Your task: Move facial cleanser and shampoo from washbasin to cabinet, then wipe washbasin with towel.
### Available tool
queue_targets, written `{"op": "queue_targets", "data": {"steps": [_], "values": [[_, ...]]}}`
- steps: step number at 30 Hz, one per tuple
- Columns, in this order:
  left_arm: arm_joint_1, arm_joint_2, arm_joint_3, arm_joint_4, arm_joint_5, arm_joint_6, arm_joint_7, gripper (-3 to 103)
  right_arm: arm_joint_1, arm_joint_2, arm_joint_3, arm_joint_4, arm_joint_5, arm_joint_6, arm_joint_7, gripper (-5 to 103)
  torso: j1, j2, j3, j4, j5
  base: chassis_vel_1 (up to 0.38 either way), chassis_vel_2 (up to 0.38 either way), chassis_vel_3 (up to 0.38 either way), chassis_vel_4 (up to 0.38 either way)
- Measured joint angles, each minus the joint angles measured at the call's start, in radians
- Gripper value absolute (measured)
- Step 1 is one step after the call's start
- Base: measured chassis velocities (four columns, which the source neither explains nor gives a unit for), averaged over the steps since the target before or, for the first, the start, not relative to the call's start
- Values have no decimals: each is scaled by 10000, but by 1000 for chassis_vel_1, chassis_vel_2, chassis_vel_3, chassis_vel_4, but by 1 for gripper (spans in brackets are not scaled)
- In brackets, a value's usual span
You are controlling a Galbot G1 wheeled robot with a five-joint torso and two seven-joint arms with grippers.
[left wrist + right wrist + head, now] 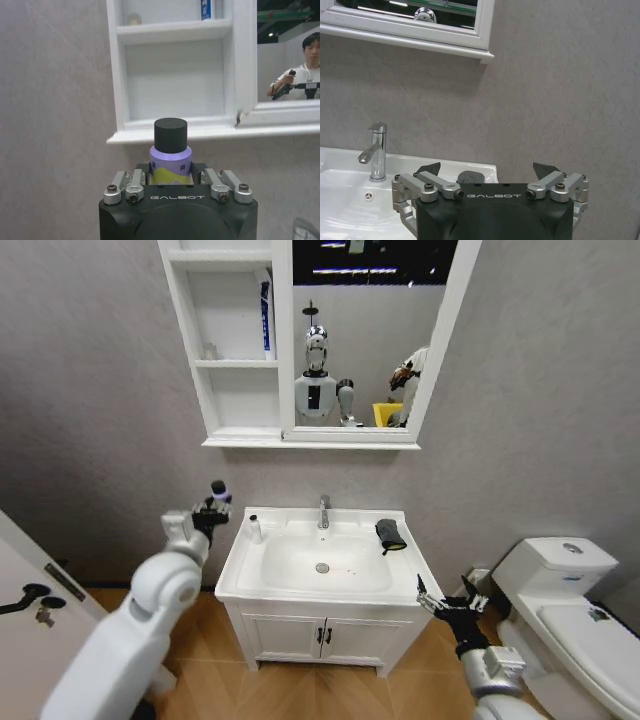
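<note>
Left gripper [213, 508] clamped on upright bottle [170, 152], left of washbasin [300, 590]; cabinet [175, 90] bottom shelf lies straight above-ahead. Right gripper [445, 602] parked low, fingers apart.

Washbasin [300, 570] is glossy white ceramic, tap [376, 152] shiny chrome. Towel [391, 534] looks like soft dark matt cloth. Cabinet [235, 390] is smooth white painted board. Bottle [170, 157] has a matt black plastic cap and glossy label. Left gripper [172, 187] is matt black with bare metal links.
</note>
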Motion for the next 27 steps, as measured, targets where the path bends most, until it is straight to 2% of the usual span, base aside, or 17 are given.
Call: {"op": "queue_targets", "data": {"steps": [1, 3, 4, 6, 7, 8, 10, 13, 16, 19, 20, 22, 23, 27], "values": [[-858, 145, 362, 326, -384, 23, -109, 42, -1, 1, 1, -16, -15, -2, 0, 100, 1, 1, 1, 2, -2, 0, 0, 0, 0], [-1076, 167, 463, 422, -470, 23, -131, 42, 0, 3, 0, -20, -19, -2, -1, 100, 1, 0, 1, 1, -1, 0, 0, 0, 0], [-1937, 194, 911, 848, -740, 32, -186, 42, -16, 26, 1, -29, -38, -2, -2, 100, 1, 1, 0, -2, 4, 0, 0, 0, 0], [-3636, -77, 1888, 2230, -866, 20, 21, 42, -160, 125, 54, -46, -56, 59, 0, 100, 2, 0, 1, -1, -1, 0, 0, 0, 0], [-4176, -265, 2136, 2825, -853, -3, 178, 42, -231, 155, 91, -60, -58, 114, 2, 100, 2, 0, 1, -3, 1, 0, 0, 0, 0], [-4176, -265, 2136, 2825, -853, -3, 178, 42, -231, 155, 91, -60, -58, 114, 2, 100, 2, 0, 1, -3, 1, 0, 0, 0, 0], [-5364, -637, 2652, 4209, -681, -49, 692, 42, -332, 182, 205, -104, -55, 223, 14, 100, 3, 0, 2, -4, -1, 0, 0, 0, 0], [-5843, -804, 2853, 4824, -516, -103, 956, 42, -367, 197, 258, -134, -52, 284, 22, 100, 4, 0, 1, -3, 4, 0, 0, 0, 0], [-7046, -1468, 3251, 7115, 383, -480, 1965, 42, -538, 278, 351, -227, -26, 490, 71, 100, 3, 0, 1, -2, 2, 0, 0, 0, 0], [-7313, -1650, 3327, 7729, 494, -525, 2173, 42, -574, 286, 353, -257, -19, 529, 78, 100, 3, 0, 2, -3, 2, 0, 0, 0, 0], [-7590, -1861, 3402, 8375, 574, -546, 2357, 42, -579, 290, 357, -293, -16, 560, 82, 100, 3, 0, 2, 0, -1, 0, 0, 0, 0], [-7760, -2007, 3437, 8741, 620, -557, 2447, 42, -568, 293, 365, -316, -9, 574, 85, 100, 4, 0, 2, 0, 0, 0, 0, 0, 0], [-8038, -2286, 3510, 9302, 679, -567, 2619, 42, -526, 288, 389, -341, 20, 575, 94, 100, 4, 0, 1, 0, 3, 0, 0, 0, 0], [-8290, -2603, 3591, 9875, 758, -571, 2744, 42, -486, 280, 466, -418, 53, 620, 108, 100, 3, -1, 1, -2, 3, 0, 0, 0, 0]]}}
